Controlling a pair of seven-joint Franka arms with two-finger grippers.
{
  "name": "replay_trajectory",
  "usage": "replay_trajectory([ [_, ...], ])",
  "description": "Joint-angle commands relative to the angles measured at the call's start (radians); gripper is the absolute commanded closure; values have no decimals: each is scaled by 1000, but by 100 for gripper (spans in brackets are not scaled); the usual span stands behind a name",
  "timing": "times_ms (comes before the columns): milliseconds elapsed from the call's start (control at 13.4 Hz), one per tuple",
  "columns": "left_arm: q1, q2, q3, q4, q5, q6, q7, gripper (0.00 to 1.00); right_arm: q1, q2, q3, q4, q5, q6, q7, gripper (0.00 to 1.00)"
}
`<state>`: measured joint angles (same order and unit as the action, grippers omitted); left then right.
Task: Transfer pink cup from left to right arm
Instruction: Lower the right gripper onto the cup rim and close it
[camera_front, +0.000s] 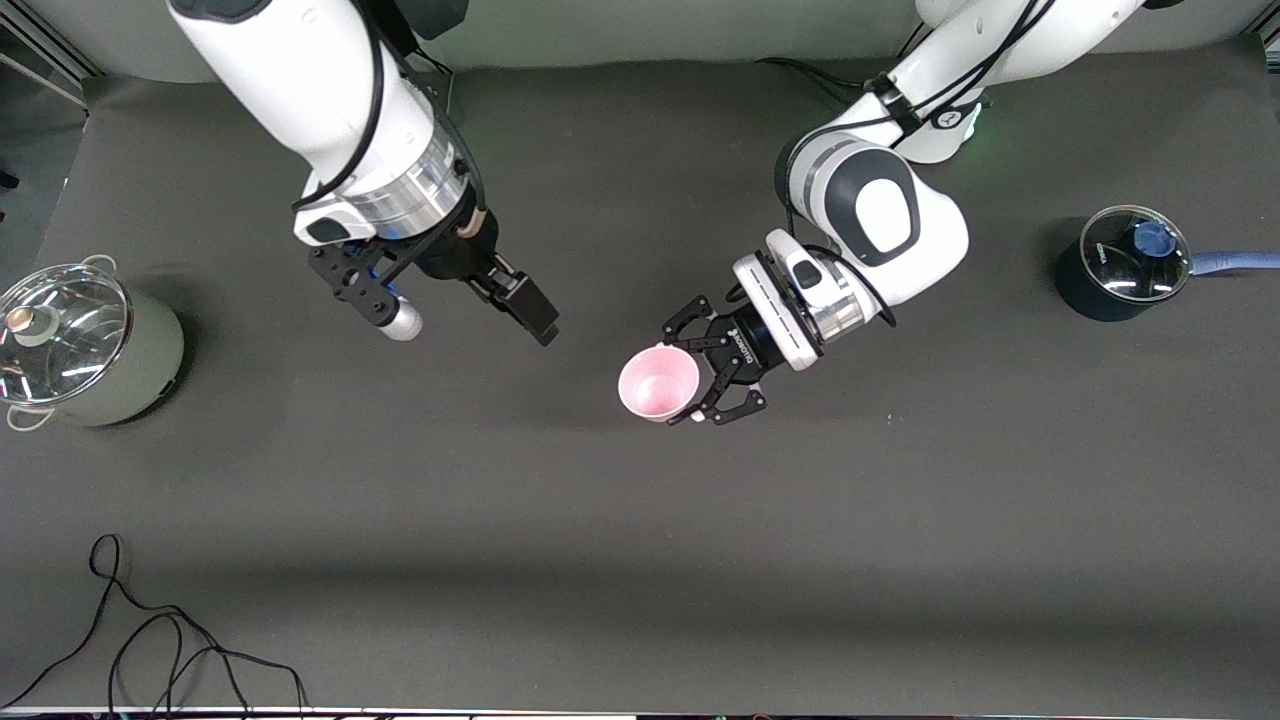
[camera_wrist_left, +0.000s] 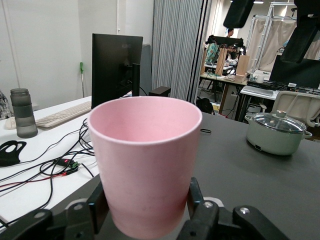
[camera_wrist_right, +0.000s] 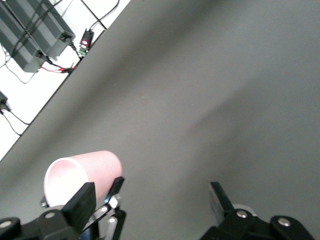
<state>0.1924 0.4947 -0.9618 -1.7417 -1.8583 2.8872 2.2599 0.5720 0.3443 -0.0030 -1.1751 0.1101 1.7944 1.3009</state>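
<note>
Dark table (camera_front: 640, 560) spanning the view. Green lidded pot (camera_front: 90, 345) at the right arm's edge, black pot (camera_front: 1120, 262) with glass lid near the left arm's edge — both well clear of the exchange zone. Left gripper (camera_front: 700, 375) above mid-table, clamped around the base of the pink cup (camera_front: 657, 383), mouth turned upward, upper wall left free to grasp. Right gripper (camera_front: 527, 312) nearby, fingers parted and empty — apparently poised to receive.

a robotics lab: desks with a monitor (camera_wrist_left: 116, 65), keyboard (camera_wrist_left: 62, 115), loose cables (camera_wrist_left: 47, 165), and partition curtains (camera_wrist_left: 177, 47).
</note>
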Motion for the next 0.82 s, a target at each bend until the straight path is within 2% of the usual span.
replay_trajectory([
  [0, -18, -21, 5, 7, -30, 34, 1, 82, 37, 53, -11, 77, -4, 16, 35, 0],
  [224, -19, -21, 5, 7, -33, 34, 1, 82, 71, 102, -11, 118, -13, 37, 40, 0],
  [748, -18, -21, 5, 4, -36, 34, 1, 81, 104, 186, -11, 126, -78, 149, 69, 0],
])
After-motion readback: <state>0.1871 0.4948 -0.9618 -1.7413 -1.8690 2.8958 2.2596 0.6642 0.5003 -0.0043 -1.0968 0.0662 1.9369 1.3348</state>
